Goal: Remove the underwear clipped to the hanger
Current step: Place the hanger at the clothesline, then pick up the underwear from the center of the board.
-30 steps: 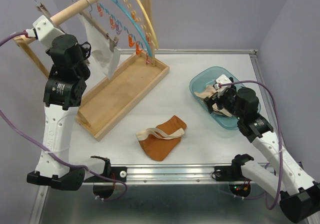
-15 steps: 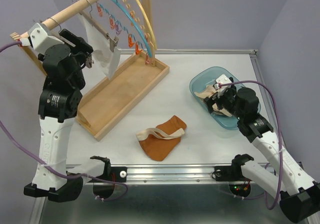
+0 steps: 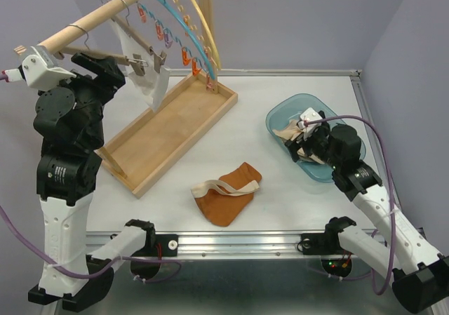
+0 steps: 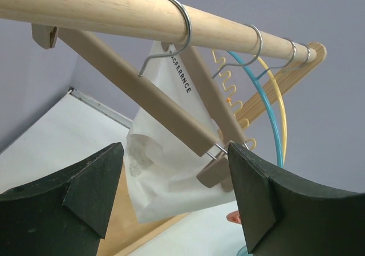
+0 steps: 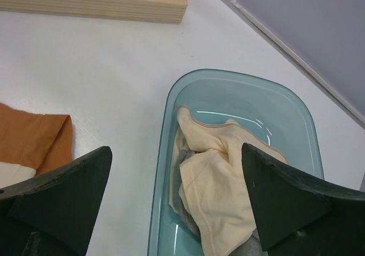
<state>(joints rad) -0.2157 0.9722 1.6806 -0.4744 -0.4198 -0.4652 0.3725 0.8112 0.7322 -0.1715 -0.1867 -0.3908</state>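
**Underwear status: white pair on hanger, both pincers released**

White underwear [image 4: 165,170] hangs from the wooden hanger [image 4: 120,76], which sits tilted on the wooden rail [image 4: 102,8]. The clip [image 4: 214,173] at the hanger's low end pinches it. The cloth is limp and creased, with dark lettering along its upper edge. Can't tell whether a second clip holds it.

Left pincer [image 4: 174,153] is released, jaws wide, nothing between them. It is raised near the rail with the white pair framed in the gap, not touching.

Rust-orange pair [image 3: 228,192] lies crumpled on the table [image 3: 280,210], pale waistband looped across it, between the wooden tray [image 3: 168,129] and the blue tub [image 3: 277,115].

Cream pair [image 5: 222,176] is bunched inside the tub, with a bit of grey cloth [image 5: 183,173] showing at its edge.

Right pincer [image 5: 175,153] is released too, jaws wide over the tub, gripping nothing.
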